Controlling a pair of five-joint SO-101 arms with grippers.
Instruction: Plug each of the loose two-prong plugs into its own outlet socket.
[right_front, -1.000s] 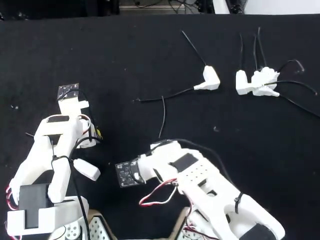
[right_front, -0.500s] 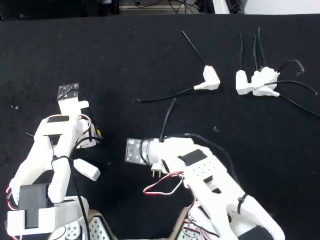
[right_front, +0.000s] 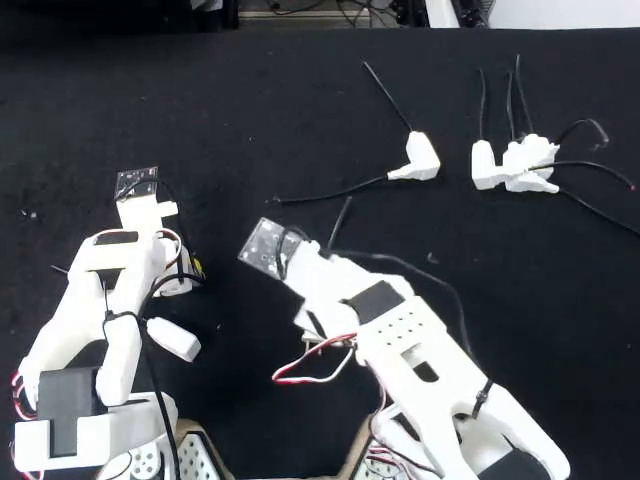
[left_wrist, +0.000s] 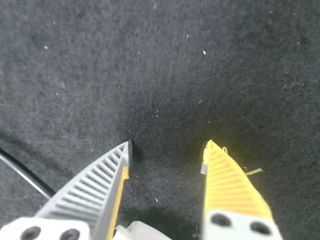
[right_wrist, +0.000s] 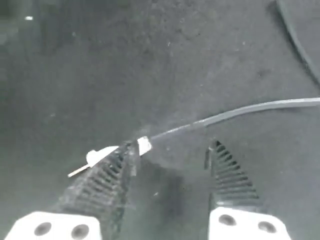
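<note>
A white two-prong plug (right_front: 421, 157) lies at the back of the black table, its thin black cable (right_front: 330, 193) trailing left. To its right sits a white cluster of outlet sockets and plugs (right_front: 513, 164) with several cables. My right gripper (right_front: 263, 248) (right_wrist: 172, 145) hovers open over another cable's white two-prong plug, which lies beside one fingertip (right_wrist: 125, 150); the cable (right_wrist: 235, 113) runs past the gap, ungripped. My left gripper (right_front: 137, 187) (left_wrist: 167, 147) stands open over bare cloth at the left.
The black cloth (right_front: 200, 100) covers the whole table. Another loose black cable (right_front: 340, 222) lies by the right arm. Red and white servo wires (right_front: 315, 370) hang under that arm. A thin black wire (left_wrist: 22, 173) crosses a corner of the left wrist view.
The right arm has swung its gripper from near the front edge, pointing left, back and upward. The left arm has kept still.
</note>
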